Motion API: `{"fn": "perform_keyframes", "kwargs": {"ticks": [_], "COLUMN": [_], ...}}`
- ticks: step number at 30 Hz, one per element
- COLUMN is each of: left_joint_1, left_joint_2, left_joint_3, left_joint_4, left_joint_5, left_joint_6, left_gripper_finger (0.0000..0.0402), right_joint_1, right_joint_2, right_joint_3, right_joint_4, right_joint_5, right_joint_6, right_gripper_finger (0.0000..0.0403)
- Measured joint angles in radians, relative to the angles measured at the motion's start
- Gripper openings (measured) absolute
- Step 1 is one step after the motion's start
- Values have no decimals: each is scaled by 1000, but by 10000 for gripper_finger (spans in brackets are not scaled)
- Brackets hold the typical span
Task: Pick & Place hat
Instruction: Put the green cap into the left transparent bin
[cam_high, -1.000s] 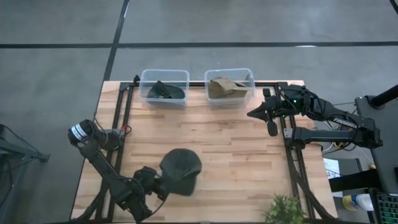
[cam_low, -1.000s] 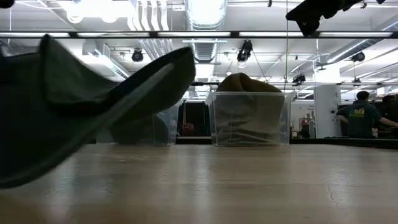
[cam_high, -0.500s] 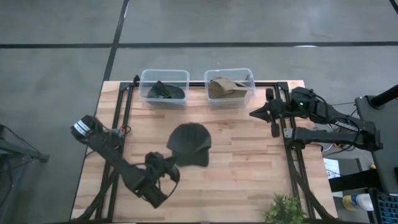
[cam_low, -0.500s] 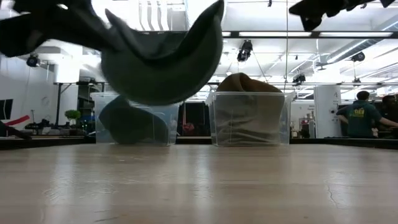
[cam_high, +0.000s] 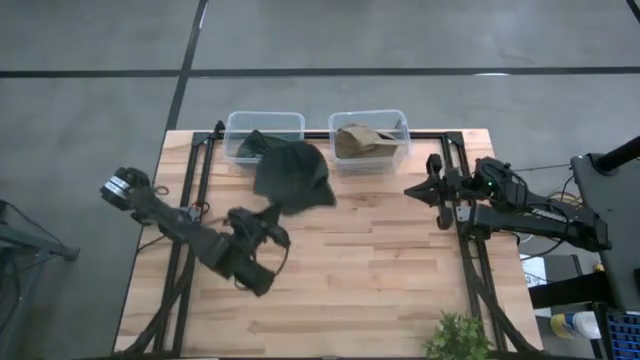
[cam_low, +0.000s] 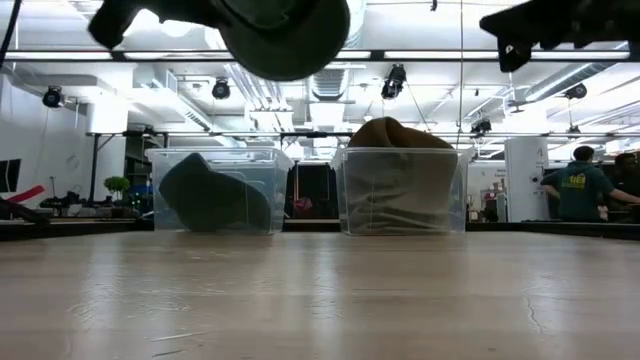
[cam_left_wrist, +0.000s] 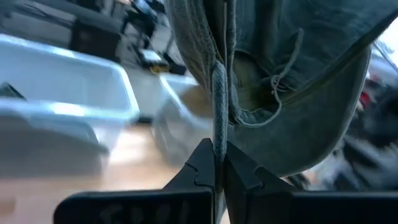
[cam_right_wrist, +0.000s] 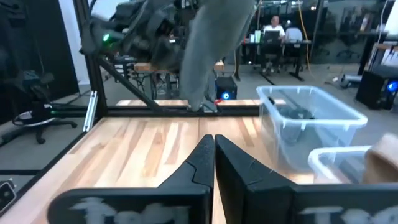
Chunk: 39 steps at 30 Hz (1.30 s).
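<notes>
Dark green hat has gone up off the table and now hangs by the left bin, pinched tight in the left gripper. Dropping it in comes next. The right gripper waits, closed.

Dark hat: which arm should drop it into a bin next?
Left. The left gripper is shut on the dark hat, beside the left bin. The right gripper waits empty at the table's right edge.

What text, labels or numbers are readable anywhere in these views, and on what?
None reads clearly.
Left gripper body: raised lettering, too blurred to read.
Right gripper body: the same, unreadable.
Person's shirt back in the low view: yellow marking, too small to read.
Dark hat and both bins: no print visible.
</notes>
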<state>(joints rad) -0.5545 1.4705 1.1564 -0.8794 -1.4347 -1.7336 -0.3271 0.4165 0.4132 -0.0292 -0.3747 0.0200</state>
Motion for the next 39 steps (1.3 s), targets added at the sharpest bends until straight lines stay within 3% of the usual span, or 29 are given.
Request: {"fn": "perform_keyframes", "kwargs": {"ticks": [9, 21, 29, 39], "left_joint_1": [182, 403, 569, 684], "left_joint_2": [-165, -293, -347, -354], "left_joint_3": [-1, -6, -103, -292], "left_joint_4": [4, -75, -78, 316], "left_joint_5": [-26, 131, 236, 375], "left_joint_6": [52, 54, -44, -126], "left_gripper_finger": [7, 7, 7, 7], "right_joint_1": [0, 0, 1, 1], "right_joint_2": [3, 3, 3, 3], "right_joint_3": [-63, -92, -92, -92], "right_joint_4": [22, 18, 2, -58], "right_joint_5": [8, 7, -4, -4], "right_joint_6": [87, 80, 75, 23], "right_gripper_finger": [9, 9, 9, 9]}}
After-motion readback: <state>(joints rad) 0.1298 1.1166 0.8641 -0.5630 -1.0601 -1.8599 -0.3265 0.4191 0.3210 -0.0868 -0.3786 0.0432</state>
